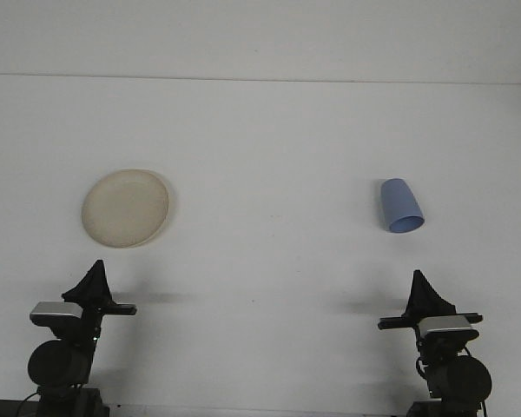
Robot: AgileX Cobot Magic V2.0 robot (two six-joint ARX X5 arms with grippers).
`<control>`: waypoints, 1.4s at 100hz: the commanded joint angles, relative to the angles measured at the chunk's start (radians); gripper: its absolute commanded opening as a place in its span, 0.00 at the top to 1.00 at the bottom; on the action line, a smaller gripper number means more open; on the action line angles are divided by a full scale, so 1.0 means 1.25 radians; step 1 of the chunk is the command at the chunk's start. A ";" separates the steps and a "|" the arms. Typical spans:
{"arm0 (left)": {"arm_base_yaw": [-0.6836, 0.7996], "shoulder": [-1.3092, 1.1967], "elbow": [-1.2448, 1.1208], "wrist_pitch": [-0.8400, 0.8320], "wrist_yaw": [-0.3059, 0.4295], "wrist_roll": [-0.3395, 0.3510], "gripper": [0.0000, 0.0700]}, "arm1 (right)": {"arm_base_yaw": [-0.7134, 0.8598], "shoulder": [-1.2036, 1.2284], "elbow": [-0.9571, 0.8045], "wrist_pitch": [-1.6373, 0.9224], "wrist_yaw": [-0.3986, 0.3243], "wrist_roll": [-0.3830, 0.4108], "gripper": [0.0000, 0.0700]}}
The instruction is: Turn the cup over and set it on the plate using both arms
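A round cream plate [126, 208] lies flat on the white table at the left. A light blue cup [400, 206] lies at the right, narrow end away from me and wide rim toward me. My left gripper [96, 271] sits low near the front edge, just below the plate, shut and holding nothing. At the front right, my right gripper [418, 281] rests a short way in front of the cup, also shut and empty. Neither gripper touches anything.
The white table [269, 174] runs back to a pale wall. The two arm bases stand at the front corners, with the plate and cup far apart across the table's width.
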 commanded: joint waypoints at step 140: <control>0.000 -0.002 -0.016 0.008 0.000 0.001 0.98 | 0.000 0.485 0.674 -0.594 0.020 -0.002 1.00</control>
